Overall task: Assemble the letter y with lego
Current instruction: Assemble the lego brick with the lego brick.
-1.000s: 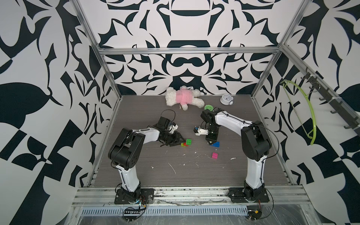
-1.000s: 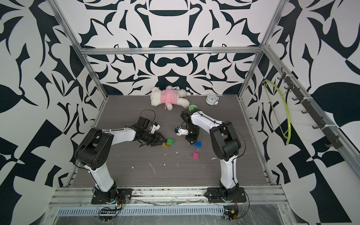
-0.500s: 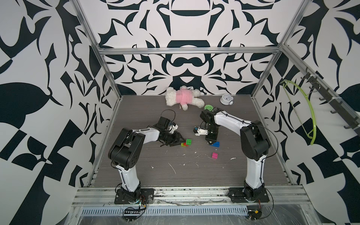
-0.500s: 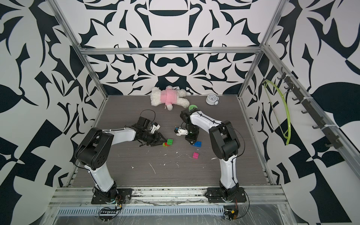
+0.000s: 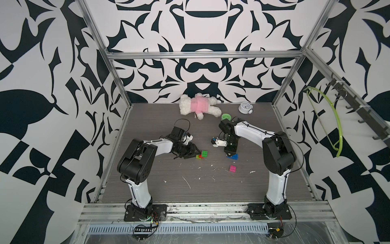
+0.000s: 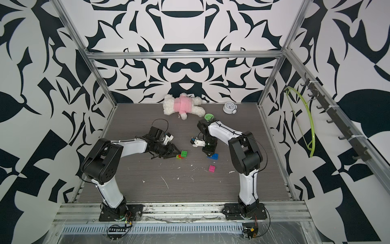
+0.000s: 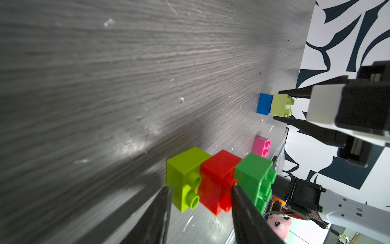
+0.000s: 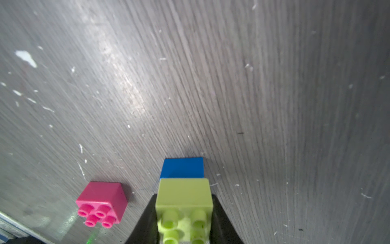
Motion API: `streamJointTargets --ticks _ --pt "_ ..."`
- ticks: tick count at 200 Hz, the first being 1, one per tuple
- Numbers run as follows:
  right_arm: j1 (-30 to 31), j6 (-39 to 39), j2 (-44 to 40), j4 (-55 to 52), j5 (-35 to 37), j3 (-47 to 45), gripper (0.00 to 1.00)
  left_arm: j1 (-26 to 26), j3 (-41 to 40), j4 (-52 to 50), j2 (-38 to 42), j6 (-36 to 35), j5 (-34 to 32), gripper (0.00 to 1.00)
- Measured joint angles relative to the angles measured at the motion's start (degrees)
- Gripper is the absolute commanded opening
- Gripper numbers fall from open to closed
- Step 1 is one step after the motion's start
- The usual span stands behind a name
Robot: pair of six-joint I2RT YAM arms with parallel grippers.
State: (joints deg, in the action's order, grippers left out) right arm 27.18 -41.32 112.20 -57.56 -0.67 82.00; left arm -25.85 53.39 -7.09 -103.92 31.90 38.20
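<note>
Right end effector (image 8: 183, 202) pinches a yellow-green brick (image 8: 183, 190) seated on the blue brick (image 8: 182, 168) on the counter (image 8: 274, 105); in both top views that brick hides under it. Pink brick (image 8: 101, 198) lies loose just beside. Left end effector (image 7: 200, 188) straddles the other yellow-green brick (image 7: 185, 164) and red brick (image 7: 217, 169), green brick (image 7: 251, 173) butted against them; squeezing or merely flanking, can't tell.

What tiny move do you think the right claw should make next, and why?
Probably lift slightly. The right claw is shut on a yellow-green brick that sits on the blue brick, so a small lift would show whether they are joined before carrying them to the row of three bricks that the left claw straddles. The pink brick lies loose beside them.
</note>
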Motion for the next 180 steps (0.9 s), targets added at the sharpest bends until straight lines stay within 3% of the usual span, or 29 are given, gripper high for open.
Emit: streamJointTargets --ticks 180 --pt "0.92 1.44 -1.49 3.45 -2.93 -0.66 0.11 0.00 0.00 0.00 0.00 0.00 0.02 0.50"
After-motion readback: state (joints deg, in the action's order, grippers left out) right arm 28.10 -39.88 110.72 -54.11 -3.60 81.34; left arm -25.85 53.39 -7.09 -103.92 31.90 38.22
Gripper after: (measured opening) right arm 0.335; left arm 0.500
